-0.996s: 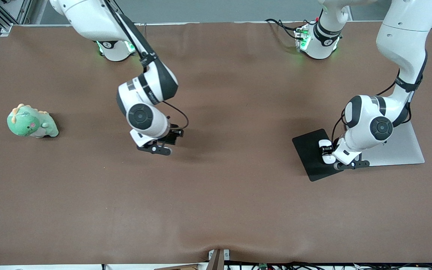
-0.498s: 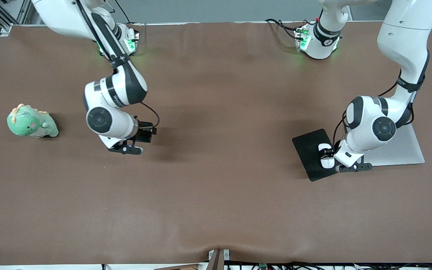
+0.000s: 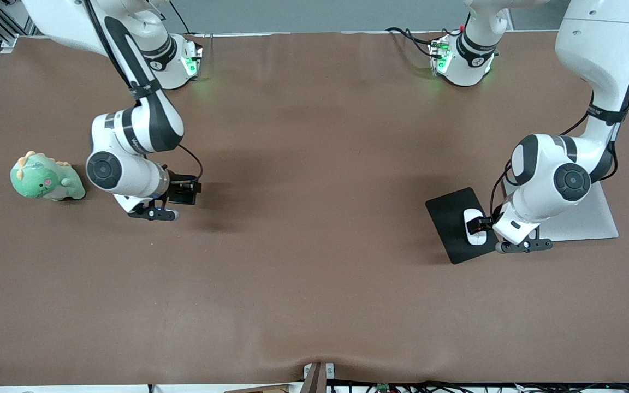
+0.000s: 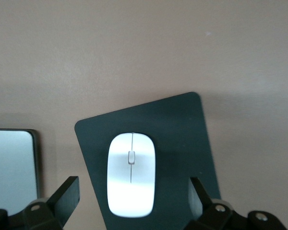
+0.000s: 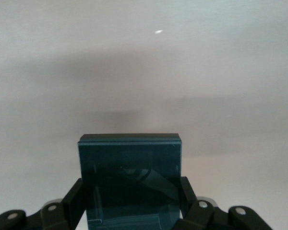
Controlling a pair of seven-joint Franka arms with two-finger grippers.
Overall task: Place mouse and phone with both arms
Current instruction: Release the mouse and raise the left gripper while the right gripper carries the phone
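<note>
Phone [image 5: 129,179] in right pincer [image 5: 129,211], lower edge prob. cut off.

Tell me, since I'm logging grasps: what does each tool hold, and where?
The right tool grips the phone by its side edges. The left tool is open, holding nothing; the mouse lies on the pad.

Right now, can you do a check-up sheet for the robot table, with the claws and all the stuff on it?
Surface: brown table, a bit wrinkled.
Job's things: mouse lying on the black pad; phone held in the air.
Clutter: green dino toy at the right arm's end; grey slab beside the pad.
Claws: left claw open, over the mouse, fingers apart from it; right claw shut on the phone, over bare table near the toy.
Cables: black wires by the left arm's base.
Surroundings: grey floor and a metal frame past the table.
</note>
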